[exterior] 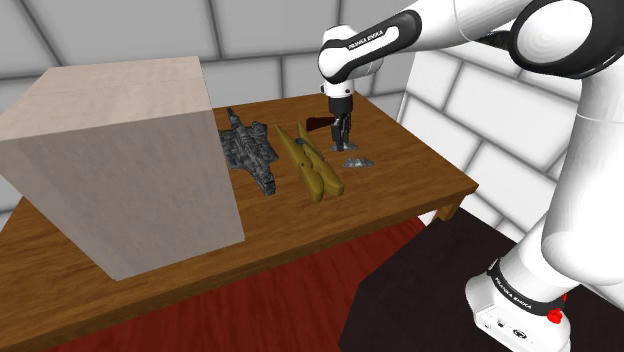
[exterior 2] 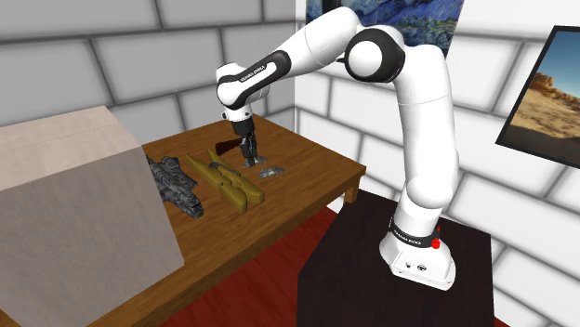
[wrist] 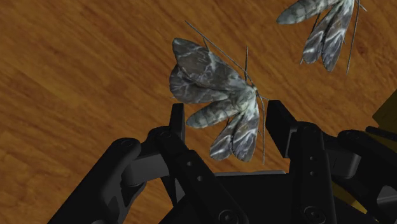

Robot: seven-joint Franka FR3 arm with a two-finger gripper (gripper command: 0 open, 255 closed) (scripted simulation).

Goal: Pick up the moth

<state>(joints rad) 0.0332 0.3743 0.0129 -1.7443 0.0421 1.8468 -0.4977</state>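
Straddling the grey mottled moth (wrist: 210,83), the jaws stand moderately apart, one tip on either side of its wings, clasping nothing that I can see. The moth lies on the wooden worktop (wrist: 76,76) just beside the yellow clothespin (exterior: 312,165), with a second moth (wrist: 321,32) near that pin too. Closing off-centre could pinch only thin wing or antenna, letting it slip. Descending too far could jam the tips into the wood.

Bench (exterior: 405,190) is mostly open on the stand side of the claw (exterior: 343,146). Other side's crowded though: yellow peg (exterior: 310,165), then grey model (exterior: 250,155), then a big box (exterior: 120,170). Brown thing (exterior: 318,124) just beside the claw.
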